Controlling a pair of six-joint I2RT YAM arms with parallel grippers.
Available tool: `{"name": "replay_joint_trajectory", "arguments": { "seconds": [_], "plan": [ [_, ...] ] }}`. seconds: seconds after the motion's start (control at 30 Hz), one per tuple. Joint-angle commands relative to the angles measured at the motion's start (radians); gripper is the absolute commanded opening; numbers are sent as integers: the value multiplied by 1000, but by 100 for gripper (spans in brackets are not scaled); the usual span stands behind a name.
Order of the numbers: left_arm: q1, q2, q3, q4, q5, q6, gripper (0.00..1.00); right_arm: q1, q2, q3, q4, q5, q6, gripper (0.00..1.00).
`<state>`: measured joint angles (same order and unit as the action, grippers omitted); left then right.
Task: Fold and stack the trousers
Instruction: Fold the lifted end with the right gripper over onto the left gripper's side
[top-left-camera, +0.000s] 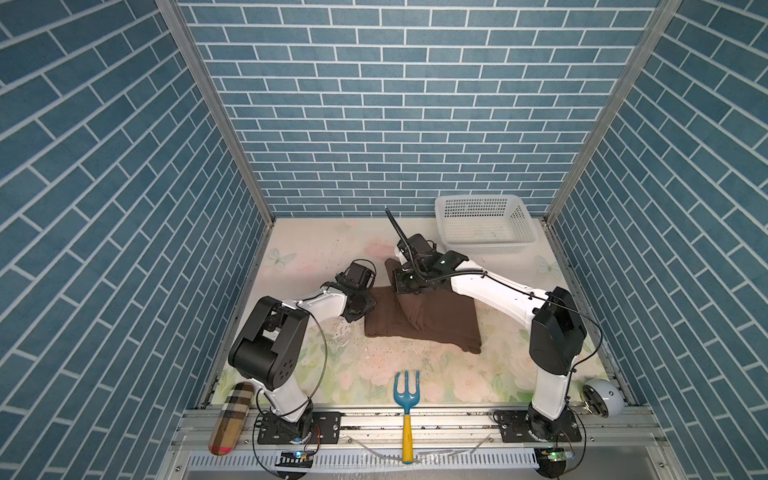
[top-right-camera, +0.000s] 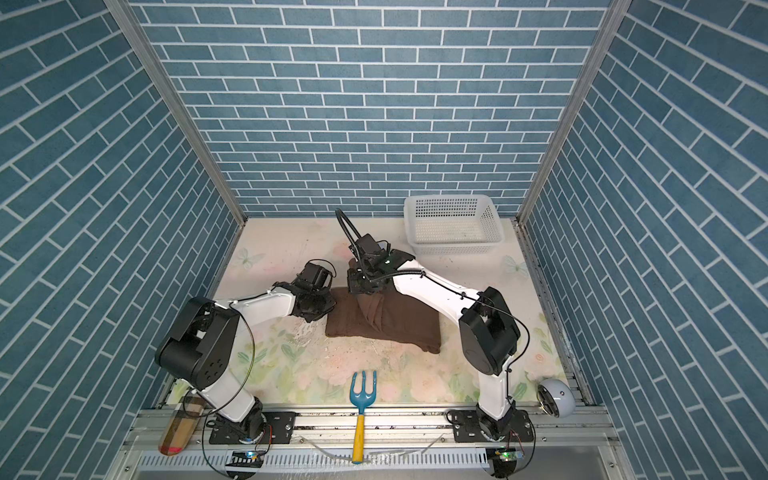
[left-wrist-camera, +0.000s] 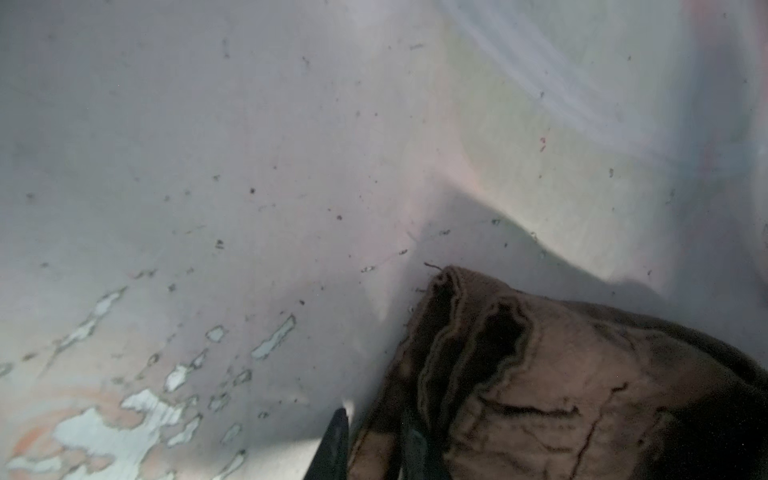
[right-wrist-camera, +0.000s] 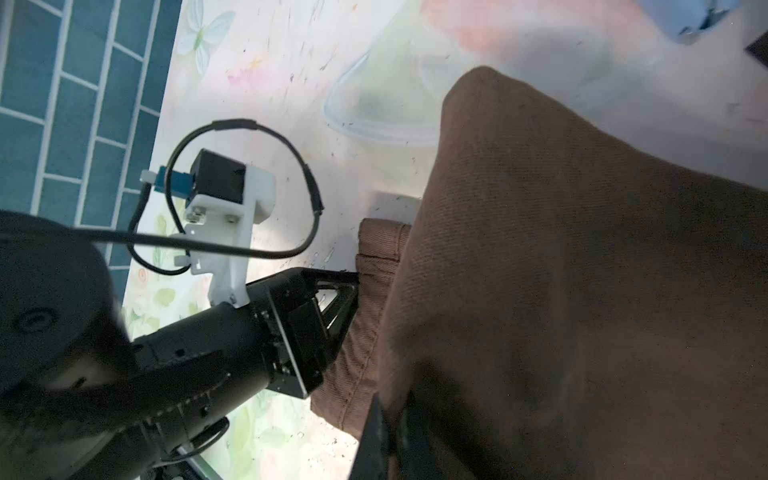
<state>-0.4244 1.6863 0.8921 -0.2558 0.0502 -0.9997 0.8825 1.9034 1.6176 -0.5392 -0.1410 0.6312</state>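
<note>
While the left gripper (top-left-camera: 368, 306) pinched the left edge of the trousers (top-left-camera: 440, 326), they lay folded at the middle of the table (top-left-camera: 316, 257); the right gripper (top-left-camera: 409, 291), clamped on a fold, held it raised, near the white basket (top-left-camera: 482, 226).

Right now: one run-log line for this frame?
trousers: folded, on table | left gripper: shut on edge | right gripper: shut, holding fold raised

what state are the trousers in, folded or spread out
Folded: the trousers form a compact layered rectangle, one flap pinched up by the right end effector.
</note>
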Motion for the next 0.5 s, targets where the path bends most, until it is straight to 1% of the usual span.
{"name": "replay_joint_trajectory", "arguments": {
  "seconds": [0.0,0.3,0.33,0.4,0.47],
  "plan": [
    [-10,52,-20,-54,17,-7,25,8,11,86,10,-38,-2,0],
    [-11,52,-12,-67,13,-4,24,16,77,164,20,-82,5,0],
    [-11,52,-12,-67,14,-4,25,17,84,168,20,-92,4,5],
    [-11,49,-10,-69,13,-4,25,18,92,170,21,-111,4,19],
    [-10,39,-7,-83,7,-4,25,19,97,168,29,-131,2,27]
  ]
}}
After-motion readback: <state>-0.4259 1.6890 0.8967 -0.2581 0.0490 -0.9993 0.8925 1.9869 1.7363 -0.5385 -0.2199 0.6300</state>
